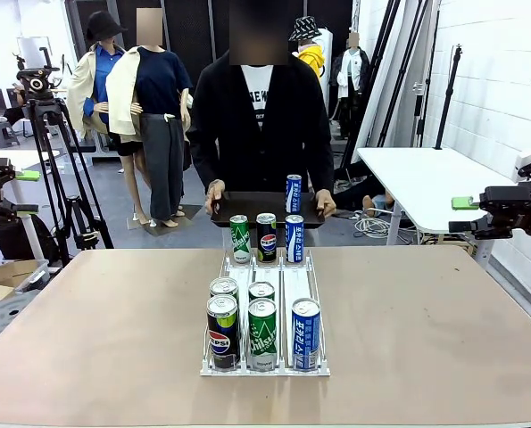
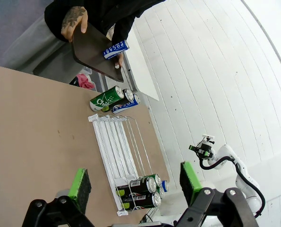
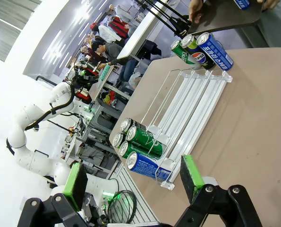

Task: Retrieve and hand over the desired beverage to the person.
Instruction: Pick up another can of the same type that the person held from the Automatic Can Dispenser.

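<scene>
A person point(image 1: 256, 116) is pictured in the front view standing across the bench point(image 1: 113, 312), a dark tray point(image 1: 247, 207) held in both hands and 1 blue can point(image 1: 294, 193) upright on it. A clear 3-lane rack point(image 1: 296, 276) lies on the bench between robot and person. 3 cans are lined up at its far end and 5 at its near end: 2 in the left lane, 2 in the middle and 1 blue one in the right. In the left wrist view, the left end effector point(image 2: 135, 182) is shown with its green pads spread wide and nothing between them, well apart from the rack. The tray and its blue can are seen beyond the rack's far end. In the right wrist view, the right end effector point(image 3: 133, 177) is likewise spread open and empty, held off the near end of the rack with no can touched. With a beverage on the tray and both end effectors empty, the handover is judged either done, as the short right lane hints, or not yet begun; which of the 2 cannot be told. If another drink is wanted, a can is left to be picked from the rack and carried to the tray.
</scene>
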